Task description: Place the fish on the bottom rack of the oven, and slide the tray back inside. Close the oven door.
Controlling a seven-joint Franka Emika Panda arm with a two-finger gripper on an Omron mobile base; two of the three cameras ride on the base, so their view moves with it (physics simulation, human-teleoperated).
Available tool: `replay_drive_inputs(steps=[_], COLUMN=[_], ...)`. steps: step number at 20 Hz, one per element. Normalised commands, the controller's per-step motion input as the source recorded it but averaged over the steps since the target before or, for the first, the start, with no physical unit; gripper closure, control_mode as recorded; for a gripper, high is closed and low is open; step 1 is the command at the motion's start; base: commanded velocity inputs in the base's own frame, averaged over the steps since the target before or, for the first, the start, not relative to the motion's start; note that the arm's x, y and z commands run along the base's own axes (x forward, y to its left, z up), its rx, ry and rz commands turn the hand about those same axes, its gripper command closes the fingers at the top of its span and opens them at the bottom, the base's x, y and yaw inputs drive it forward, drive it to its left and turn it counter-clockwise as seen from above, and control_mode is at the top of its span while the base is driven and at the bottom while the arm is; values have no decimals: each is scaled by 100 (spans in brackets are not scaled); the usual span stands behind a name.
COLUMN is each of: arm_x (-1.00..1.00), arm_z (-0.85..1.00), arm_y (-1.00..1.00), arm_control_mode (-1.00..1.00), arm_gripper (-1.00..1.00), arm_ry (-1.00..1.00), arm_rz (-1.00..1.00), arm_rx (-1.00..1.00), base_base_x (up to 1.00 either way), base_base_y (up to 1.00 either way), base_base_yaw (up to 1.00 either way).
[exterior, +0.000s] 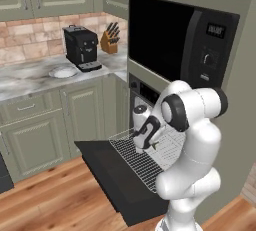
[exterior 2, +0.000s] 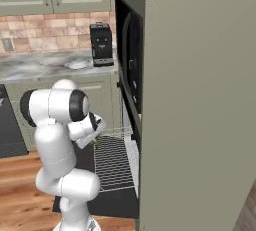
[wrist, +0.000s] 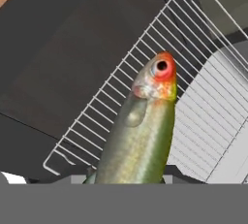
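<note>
The black built-in wall oven [exterior: 145, 92], set in grey-green cabinetry, is seen with its wide flat black door [exterior: 117, 177] folded down to the horizontal. The silver wire-grid bottom rack [exterior: 145, 157] is drawn out over the lowered door. The two-finger gripper [exterior: 141, 147] of the white arm is held just above the rack, near its front part. The slender greenish-yellow fish [wrist: 143, 131], with an orange-red head, is pinched around the middle of its body between the fingers, whose tips are hidden. In the hand view the fish is seen reaching forward from the gripper, its head over the rack's wires. Contact between fish and rack cannot be judged.
</note>
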Motion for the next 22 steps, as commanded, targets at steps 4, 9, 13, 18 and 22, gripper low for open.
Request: replay_drive_inputs(steps=[4, 9, 13, 18, 22], arm_x=[1, 18, 31, 35, 33], arm_z=[-34, -34, -41, -37, -47], arm_y=[0, 0, 0, 0, 0], arm_control_mode=[-100, -100, -100, -100, -100], arm_gripper=[100, 100, 100, 100, 100], arm_ry=[0, 0, 0, 0, 0], arm_rz=[-1, -3, -1, -1, -1], arm_rx=[-1, -1, -1, 0, -1], base_base_x=[0, 0, 0, 0, 0], base_base_y=[0, 0, 0, 0, 0], base_base_yaw=[0, 0, 0, 0, 0])
